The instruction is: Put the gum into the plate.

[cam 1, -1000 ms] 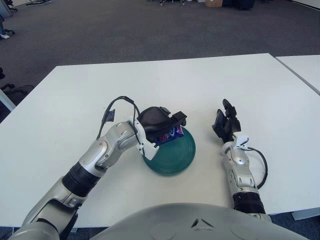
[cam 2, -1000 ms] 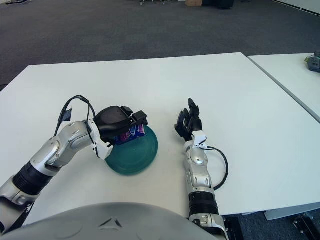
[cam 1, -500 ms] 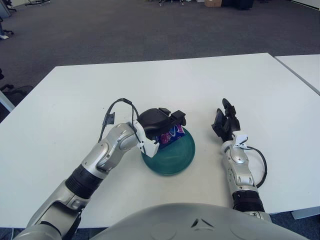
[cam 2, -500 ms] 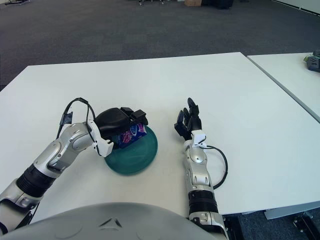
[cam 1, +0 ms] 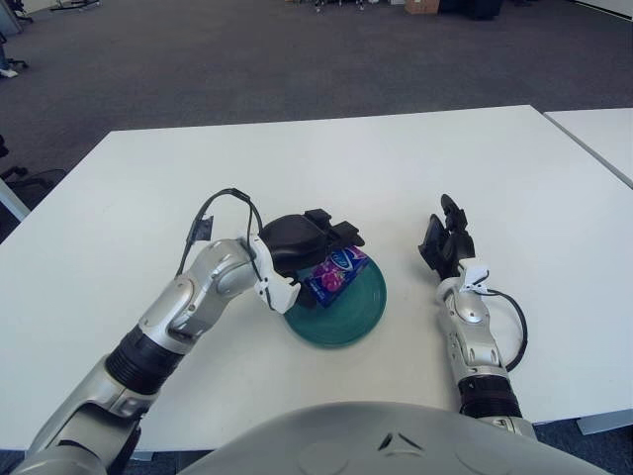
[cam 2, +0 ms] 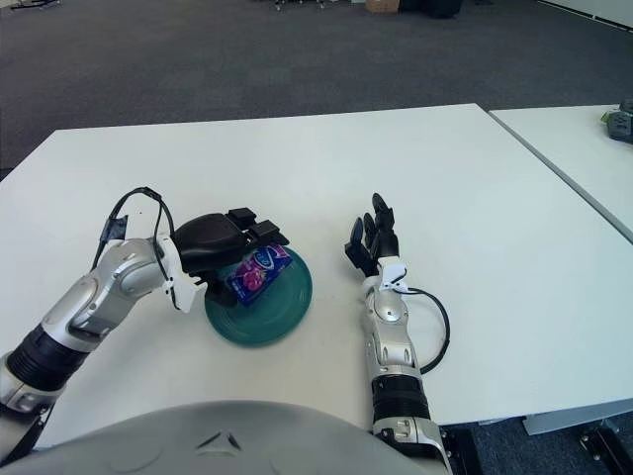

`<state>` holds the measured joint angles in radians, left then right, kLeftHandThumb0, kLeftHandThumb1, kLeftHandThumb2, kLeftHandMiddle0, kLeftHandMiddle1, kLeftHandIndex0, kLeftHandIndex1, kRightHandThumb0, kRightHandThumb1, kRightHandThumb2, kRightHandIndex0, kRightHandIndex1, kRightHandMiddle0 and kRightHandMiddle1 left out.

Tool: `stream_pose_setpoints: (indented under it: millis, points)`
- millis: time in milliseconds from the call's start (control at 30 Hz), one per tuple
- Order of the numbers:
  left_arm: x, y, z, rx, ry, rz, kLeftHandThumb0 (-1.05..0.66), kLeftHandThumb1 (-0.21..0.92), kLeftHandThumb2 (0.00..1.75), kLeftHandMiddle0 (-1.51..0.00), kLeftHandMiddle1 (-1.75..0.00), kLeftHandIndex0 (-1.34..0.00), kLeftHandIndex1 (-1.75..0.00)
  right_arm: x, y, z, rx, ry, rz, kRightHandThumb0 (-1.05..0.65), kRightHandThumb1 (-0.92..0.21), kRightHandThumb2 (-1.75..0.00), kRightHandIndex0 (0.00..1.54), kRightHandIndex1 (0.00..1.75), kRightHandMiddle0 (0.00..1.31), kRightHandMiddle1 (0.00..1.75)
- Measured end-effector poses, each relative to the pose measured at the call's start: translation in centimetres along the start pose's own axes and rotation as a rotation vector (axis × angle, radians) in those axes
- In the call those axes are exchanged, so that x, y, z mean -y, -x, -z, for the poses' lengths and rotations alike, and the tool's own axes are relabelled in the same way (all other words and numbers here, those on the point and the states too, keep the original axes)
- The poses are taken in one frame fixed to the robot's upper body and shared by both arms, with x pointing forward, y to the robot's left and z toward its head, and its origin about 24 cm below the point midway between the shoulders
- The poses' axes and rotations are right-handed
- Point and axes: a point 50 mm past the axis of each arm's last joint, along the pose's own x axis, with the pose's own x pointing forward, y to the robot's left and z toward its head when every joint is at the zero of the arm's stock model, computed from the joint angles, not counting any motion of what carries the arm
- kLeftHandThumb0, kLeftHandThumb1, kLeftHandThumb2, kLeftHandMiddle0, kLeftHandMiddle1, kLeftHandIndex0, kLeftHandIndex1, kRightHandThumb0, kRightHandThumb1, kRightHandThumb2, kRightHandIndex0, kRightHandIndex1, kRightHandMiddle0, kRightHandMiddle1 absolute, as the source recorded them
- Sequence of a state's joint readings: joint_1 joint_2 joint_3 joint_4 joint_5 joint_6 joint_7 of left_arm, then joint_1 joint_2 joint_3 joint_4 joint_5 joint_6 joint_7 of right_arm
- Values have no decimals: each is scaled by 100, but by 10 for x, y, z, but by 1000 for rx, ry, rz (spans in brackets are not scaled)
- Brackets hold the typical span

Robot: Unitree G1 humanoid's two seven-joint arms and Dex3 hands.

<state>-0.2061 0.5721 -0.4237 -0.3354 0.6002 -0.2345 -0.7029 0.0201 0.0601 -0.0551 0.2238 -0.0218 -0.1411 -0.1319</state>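
Observation:
The gum (cam 1: 337,271), a blue and purple pack, lies tilted in the back left part of the teal plate (cam 1: 352,325), one end still close to my left hand's palm. My left hand (cam 1: 318,236) hovers at the plate's back left rim with its fingers spread above the pack and not closed on it. In the right eye view the gum (cam 2: 255,273) and plate (cam 2: 272,319) show the same way. My right hand (cam 1: 444,240) stays idle to the right of the plate, fingers stretched out and holding nothing.
A black cable (cam 1: 210,210) loops off my left wrist. A second white table (cam 1: 605,134) stands at the right with a small object (cam 2: 619,123) on it. Grey carpet lies beyond the table's far edge.
My left hand opened and drew back to the left. The gum left its grasp and now lies in the plate. The right hand has not moved.

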Motion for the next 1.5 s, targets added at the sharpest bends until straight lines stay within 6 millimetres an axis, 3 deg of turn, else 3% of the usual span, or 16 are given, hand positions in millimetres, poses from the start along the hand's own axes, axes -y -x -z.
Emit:
stream_pose_setpoints:
  millis: [233,867,1300,1500]
  points:
    - [2,2,3,17,-16,93,-105,92,32,-1,-1,0,-1,-1,0,0,1,0,-3,-67,-92,-86,19,0,0,23]
    - [3,6,8,11,10,180,-105,92,31,0,0,0,0,-1,-1,0,0,1,-4,-67,-92,-86,19,0,0,23]
    - [-7,14,19,-8,56,67,-105,92,30,0,0,0,0,-1,-2,0,2,1,-3,-67,-92,-86,19,0,0,23]
    - [-19,30,36,-44,272,-207,-105,92,29,0,0,0,0,0,-2,0,4,2,-4,-67,-92,-86,19,0,0,23]
